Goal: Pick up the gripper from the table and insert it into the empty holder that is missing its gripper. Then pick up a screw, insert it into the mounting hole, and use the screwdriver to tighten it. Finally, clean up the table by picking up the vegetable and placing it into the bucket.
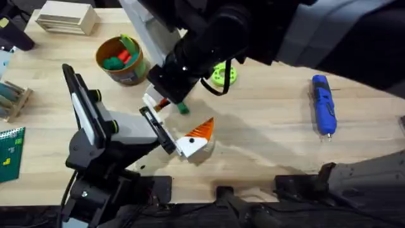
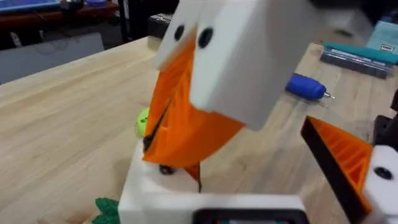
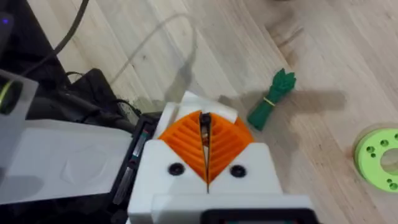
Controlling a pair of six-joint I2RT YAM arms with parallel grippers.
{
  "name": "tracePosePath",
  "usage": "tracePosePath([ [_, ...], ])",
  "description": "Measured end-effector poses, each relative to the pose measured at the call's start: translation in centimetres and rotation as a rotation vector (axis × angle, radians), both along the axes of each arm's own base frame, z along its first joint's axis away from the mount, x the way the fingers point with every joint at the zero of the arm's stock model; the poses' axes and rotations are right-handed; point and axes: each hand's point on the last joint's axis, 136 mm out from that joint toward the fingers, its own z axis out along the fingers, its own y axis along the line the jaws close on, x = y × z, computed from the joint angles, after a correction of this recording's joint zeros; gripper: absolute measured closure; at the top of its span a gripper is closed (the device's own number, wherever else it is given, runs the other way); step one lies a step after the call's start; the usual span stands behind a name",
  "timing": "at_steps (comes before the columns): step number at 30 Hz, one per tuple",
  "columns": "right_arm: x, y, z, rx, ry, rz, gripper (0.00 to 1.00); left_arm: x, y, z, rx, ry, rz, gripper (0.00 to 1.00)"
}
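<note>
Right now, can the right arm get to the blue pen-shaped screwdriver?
Probably yes. The blue pen-shaped screwdriver lies alone on bare wooden table, nothing covering it. And the right tool is shut on nothing, so it is free.

Light wooden butcher-block tabletop [image 1: 266,133] with plank seams, evenly lit, soft shadows. Pale wooden slatted block [image 1: 65,17] at far left corner. Small wooden rack [image 1: 14,98] and green printed card [image 1: 11,152] along left edge. Left wrist view: dark room behind, grey panel [image 2: 53,55], red-brown ledge [image 2: 56,14].
</note>
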Motion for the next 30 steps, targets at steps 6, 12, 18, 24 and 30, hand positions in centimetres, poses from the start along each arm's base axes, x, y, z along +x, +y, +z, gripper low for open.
tracePosePath([
  [6, -0.19, -0.26, -0.09, -0.01, 0.007, 0.0, 0.995, 0.01, 0.01, 0.0, 0.0, -0.001, 0.001, 0.014],
  [12, -0.39, -0.34, -0.17, -0.013, 0.016, 0.005, 0.995, 0.01, 0.0, 0.0, 0.0, -0.001, 0.0, 0.014],
  [18, -0.54, -0.43, -0.28, -0.017, 0.024, 0.007, 0.995, 0.02, 0.02, 0.0, 0.0, -0.001, 0.001, 0.013],
  [24, -0.69, -0.55, -0.38, -0.022, 0.031, 0.009, 0.995, 0.02, 0.01, 0.0, 0.0, -0.001, 0.001, 0.014],
  [30, -0.69, -0.55, -0.38, -0.022, 0.031, 0.009, 0.995, 0.02, 0.01, 0.0, 0.0, -0.001, 0.001, 0.014],
])
